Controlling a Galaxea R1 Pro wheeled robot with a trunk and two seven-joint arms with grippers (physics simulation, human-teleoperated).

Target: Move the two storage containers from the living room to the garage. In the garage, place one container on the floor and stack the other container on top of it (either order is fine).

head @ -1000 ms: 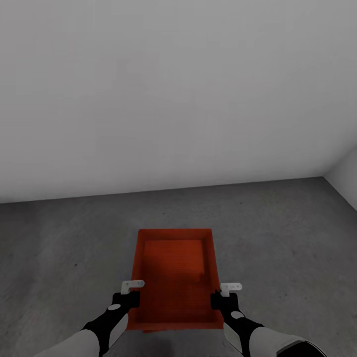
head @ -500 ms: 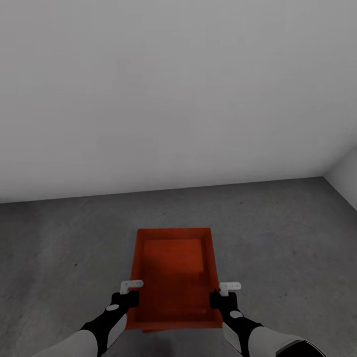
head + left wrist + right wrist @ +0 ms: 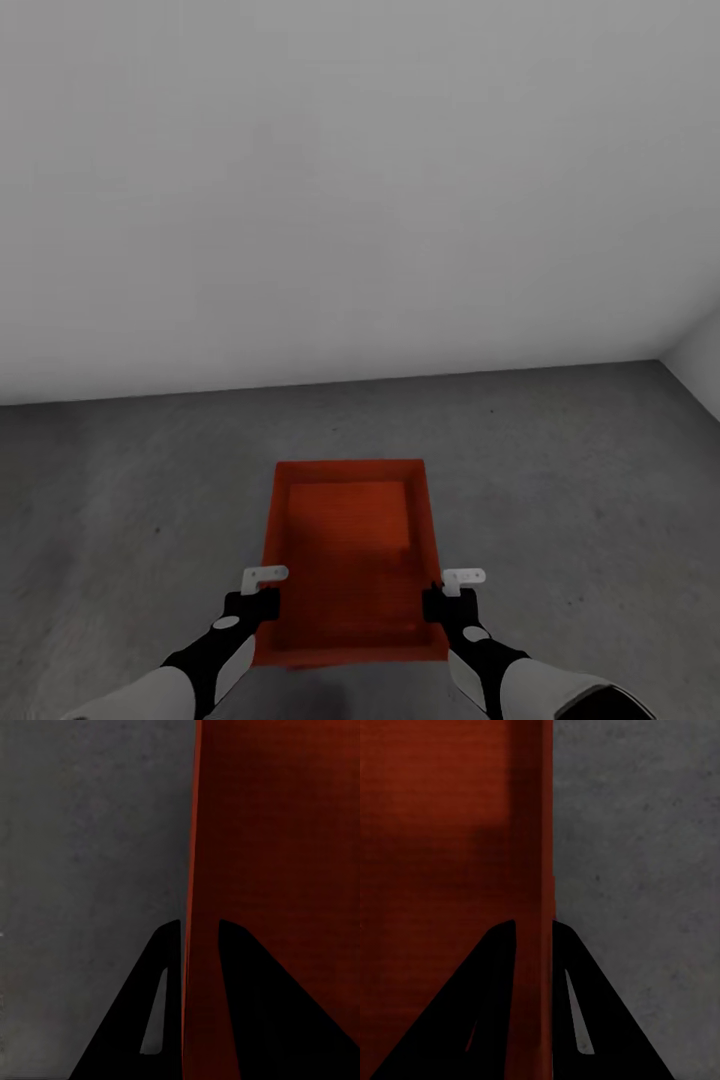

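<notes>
A red-orange storage container [image 3: 347, 560] is sitting in the near middle of the scene, open top facing up, its long sides running from near to far. Inside it, a second, smaller-looking rectangular outline is showing, with a strip of red-orange peeking out beneath the near edge; whether that is the other container nested or stacked with it cannot be told.

The left gripper [image 3: 262, 592] is clamping the container's left wall close to the near corner. In the left wrist view its two dark fingers [image 3: 161, 967] are straddling the thin red rim [image 3: 189, 870], one finger outside over the concrete and one inside the bin. The right gripper [image 3: 447, 592] is doing the same on the right wall near the near corner; in the right wrist view its fingers [image 3: 499, 967] are pinching the rim [image 3: 546, 832] between them, inside and outside.

Around the container, dark grey mottled floor [image 3: 560, 480] is spreading out to both sides and away to the far side. Beyond it a plain white wall [image 3: 350, 180] is rising across the far side, meeting another white wall [image 3: 700, 360] at the far right corner.
</notes>
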